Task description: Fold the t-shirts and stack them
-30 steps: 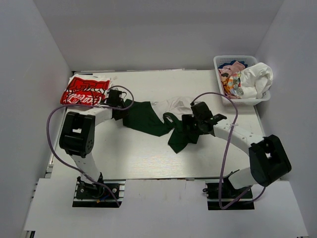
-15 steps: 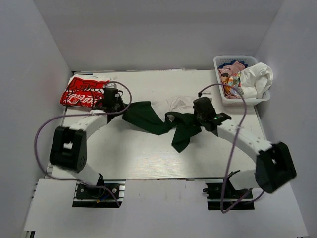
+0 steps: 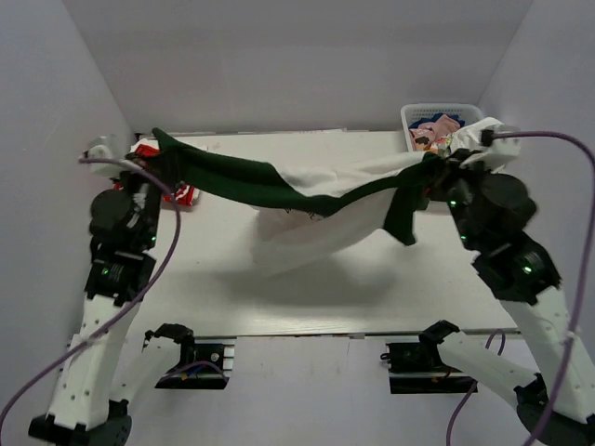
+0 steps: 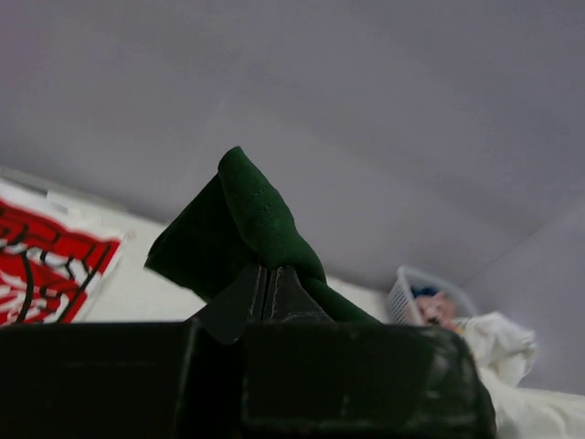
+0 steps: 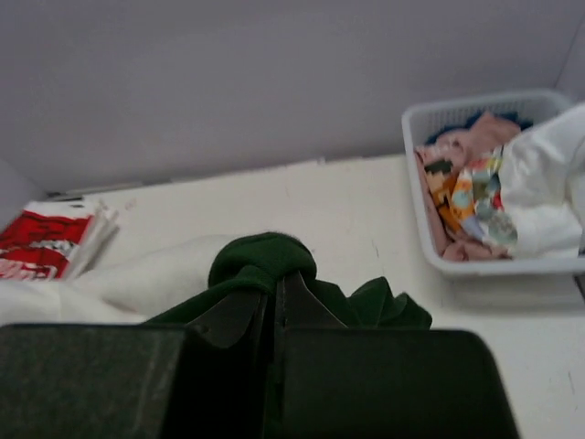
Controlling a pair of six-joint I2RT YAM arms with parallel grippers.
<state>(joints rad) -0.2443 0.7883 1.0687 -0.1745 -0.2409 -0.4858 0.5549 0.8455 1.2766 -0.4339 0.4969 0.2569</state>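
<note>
A white t-shirt with dark green sleeves hangs stretched in the air between both arms, high above the table. My left gripper (image 3: 160, 141) is shut on its left end (image 4: 260, 229); my right gripper (image 3: 429, 160) is shut on its right end (image 5: 265, 261). The white body of the same t-shirt (image 3: 316, 228) sags toward the table. A folded red-and-white printed t-shirt (image 3: 181, 192) lies at the back left, mostly hidden behind the left arm; it also shows in the wrist views (image 4: 41, 265) (image 5: 41, 242).
A white plastic basket (image 5: 512, 265) at the back right holds several crumpled tees, pink, blue and white (image 5: 548, 174). The grey enclosure walls (image 3: 307, 56) stand close on three sides. The arm bases (image 3: 195, 353) are at the near edge.
Both grippers closed on the green-sleeved t-shirt on the table, then rose and spread apart, lifting it taut into the air; its white body came up with the sleeves.
</note>
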